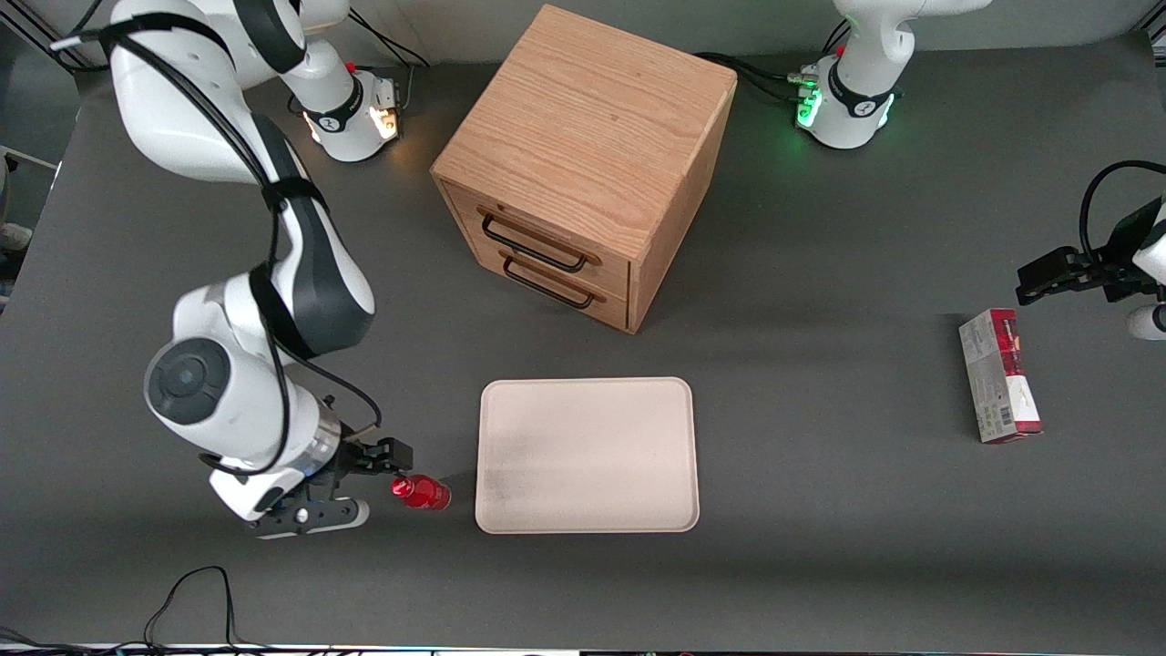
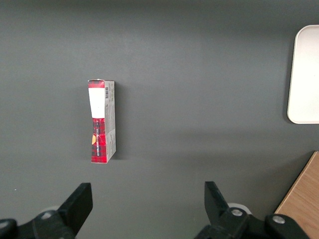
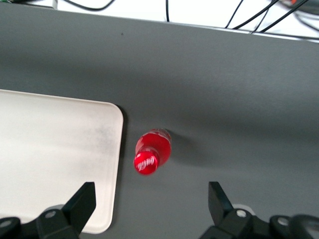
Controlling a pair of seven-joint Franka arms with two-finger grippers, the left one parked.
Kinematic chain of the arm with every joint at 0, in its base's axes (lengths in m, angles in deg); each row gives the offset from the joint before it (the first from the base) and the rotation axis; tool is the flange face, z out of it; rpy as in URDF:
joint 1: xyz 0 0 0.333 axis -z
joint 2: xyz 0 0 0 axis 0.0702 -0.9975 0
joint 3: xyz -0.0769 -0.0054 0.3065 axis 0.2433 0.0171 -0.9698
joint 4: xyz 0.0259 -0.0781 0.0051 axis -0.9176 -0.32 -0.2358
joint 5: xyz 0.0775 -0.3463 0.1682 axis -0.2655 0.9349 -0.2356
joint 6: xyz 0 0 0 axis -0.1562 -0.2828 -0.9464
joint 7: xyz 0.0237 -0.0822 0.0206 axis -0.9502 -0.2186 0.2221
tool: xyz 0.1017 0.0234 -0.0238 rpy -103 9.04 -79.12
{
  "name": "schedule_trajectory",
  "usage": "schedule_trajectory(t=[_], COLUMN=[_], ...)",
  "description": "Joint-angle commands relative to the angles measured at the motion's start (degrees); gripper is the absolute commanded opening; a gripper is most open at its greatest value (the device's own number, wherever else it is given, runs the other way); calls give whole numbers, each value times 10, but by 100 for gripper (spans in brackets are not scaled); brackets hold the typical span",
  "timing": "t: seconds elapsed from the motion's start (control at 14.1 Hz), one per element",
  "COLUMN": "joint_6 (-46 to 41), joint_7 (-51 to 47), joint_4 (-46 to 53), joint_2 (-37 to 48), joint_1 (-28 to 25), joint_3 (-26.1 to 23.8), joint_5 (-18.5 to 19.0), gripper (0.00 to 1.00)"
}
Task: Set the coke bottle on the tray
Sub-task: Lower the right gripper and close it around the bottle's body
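1. Dark grey table (image 1: 820, 565) under everything, matte and plain, with black cables trailing off its edge nearest the front camera.
2. Trouble spots first: in the front view the working arm's own wrist covers most of the gripper (image 1: 383, 480), so only one dark finger and the pale camera bracket peek out. In the wrist view the two fingers (image 3: 79, 204) are cut off, tips only.
3. Those tips stand wide apart with bare table between them, so the gripper is spread and holding nothing.
4. The coke bottle (image 3: 152, 151) sits just ahead of the fingertips, between their lines but not touched by either. It stands on the table, not on the tray.
5. Its look: small, slim, bright red all over, red cap with white script facing the wrist camera, glossy body. In the front view the bottle (image 1: 421, 492) shows as a little red blob right beside the gripper; whether it is perfectly upright is hard to judge.
6. The tray (image 1: 588, 454) lies just past the bottle from the gripper, a narrow strip of table between the two. Cream, flat, rounded corners, low rim, faint grey smudging.
7. The wooden cabinet (image 1: 583, 164), with two drawers and dark handles, stands farther from the front camera than the tray.
8. A red-and-white box (image 1: 999, 375) lies flat toward the parked arm's end of the table.
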Motion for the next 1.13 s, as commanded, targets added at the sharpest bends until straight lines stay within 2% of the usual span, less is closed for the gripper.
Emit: schedule_trajectory(t=[0.0,0.28,0.42,0.5,0.71,0.85,0.92,0.99,1.06], joint_6=[26,71,76,76,80,74,68,58,54], joint_7=[-9,-9,-7,-8,-14,-16,-17,-17,-25], joint_4=[19,-8,-15,-18,-31,-31,-31,-31,-31], joint_2=[-31,-43,-43,-44,-45,-45,-44,-44,-41], joint_1=[4,3,3,3,3,3,4,4,4], joint_3=[-11,-11,-12,-12,-13,-14,-14,-14,-14], joint_5=[11,11,11,10,6,-1,-8,-13,-14], gripper=[100,99,91,84,52,25,8,0,0])
